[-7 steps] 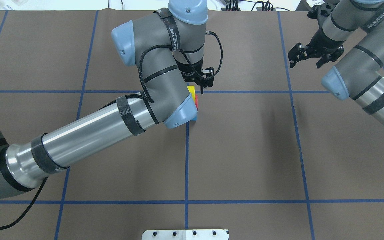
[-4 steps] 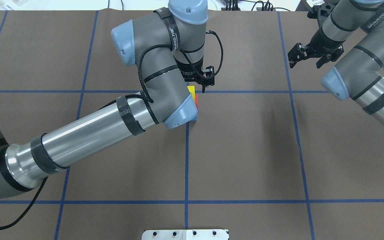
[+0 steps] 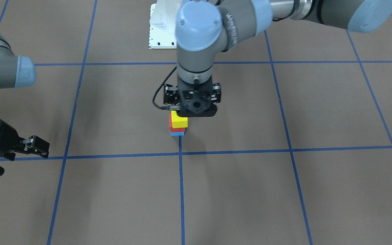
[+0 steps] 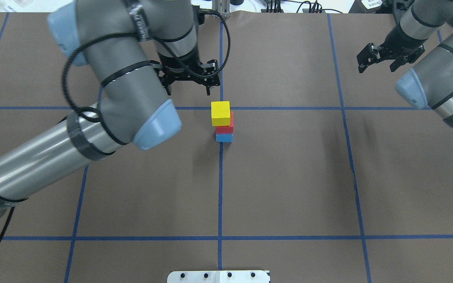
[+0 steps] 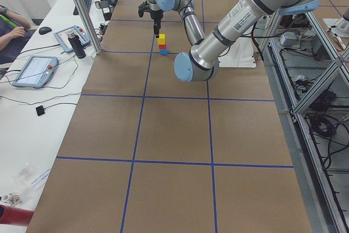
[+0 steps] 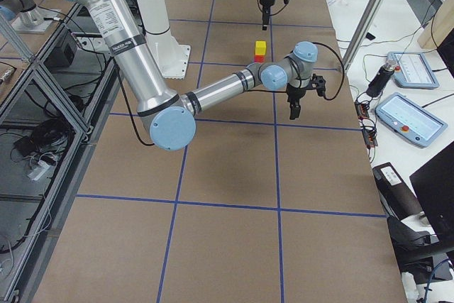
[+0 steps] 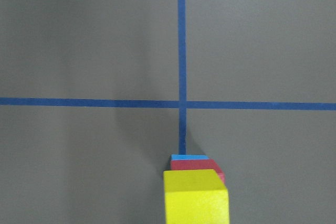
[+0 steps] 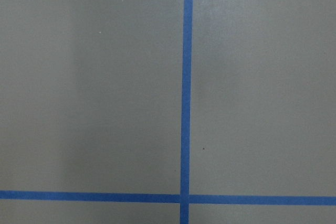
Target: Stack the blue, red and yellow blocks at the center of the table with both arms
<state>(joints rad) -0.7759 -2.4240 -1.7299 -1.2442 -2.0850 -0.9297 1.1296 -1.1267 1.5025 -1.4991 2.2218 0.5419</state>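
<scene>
The blocks stand stacked near the table's centre crossing: the yellow block [image 4: 220,113] on the red block [image 4: 225,128] on the blue block [image 4: 224,138]. The yellow one sits slightly askew. The stack also shows in the front view, yellow block [image 3: 179,121] on top, and at the bottom of the left wrist view [image 7: 195,198]. My left gripper [image 4: 189,89] is open and empty, raised above the table to the left of and beyond the stack. My right gripper [image 4: 376,67] is open and empty, far off at the back right.
A white mounting plate [image 4: 218,276] lies at the table's near edge. Blue tape lines grid the brown table [image 4: 289,177]. The left arm's elbow [image 4: 148,122] hangs over the table left of the stack.
My left gripper has lifted off the stack and drawn back to the left, so the whole stack now shows. My right gripper has shifted a little further right.
</scene>
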